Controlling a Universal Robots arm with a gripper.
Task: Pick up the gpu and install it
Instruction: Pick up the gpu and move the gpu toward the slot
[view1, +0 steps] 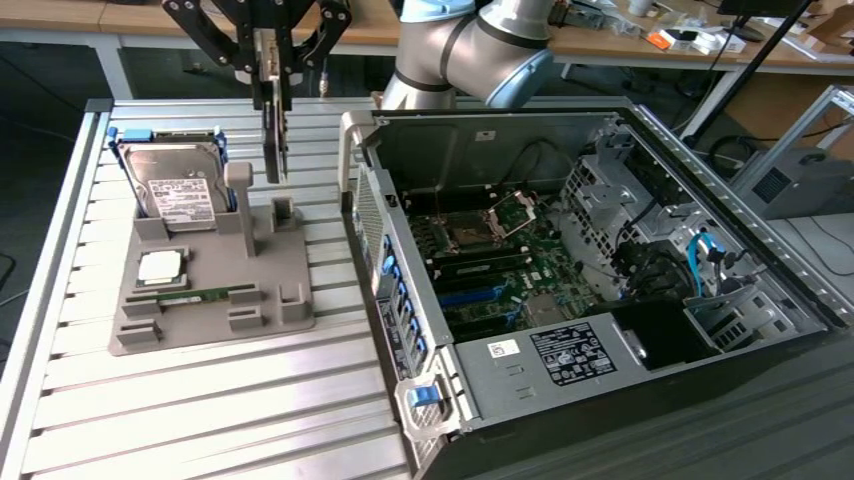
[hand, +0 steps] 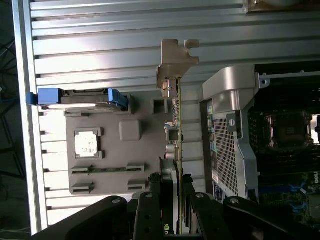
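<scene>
My gripper (view1: 274, 75) is shut on the gpu (view1: 274, 130), a thin dark card hanging edge-on and upright above the grey holder (view1: 214, 300) on the slatted table. In the wrist view the gpu (hand: 176, 125) runs out from between my fingers (hand: 186, 200), with its silver bracket (hand: 175, 62) at the far end. The card's lower edge is well above the holder's slotted posts (view1: 284, 212). The open computer case (view1: 587, 270) lies to the exterior view's right, with its motherboard (view1: 487, 260) and blue expansion slots (view1: 474, 296) exposed.
On the holder, a silver hard drive (view1: 180, 190) in a blue frame stands upright, a CPU (view1: 160, 265) lies flat and a green RAM stick (view1: 200, 296) sits in front. The case's raised side wall (view1: 380, 230) stands between holder and motherboard. Cables and drive cages (view1: 667, 250) crowd the case's right.
</scene>
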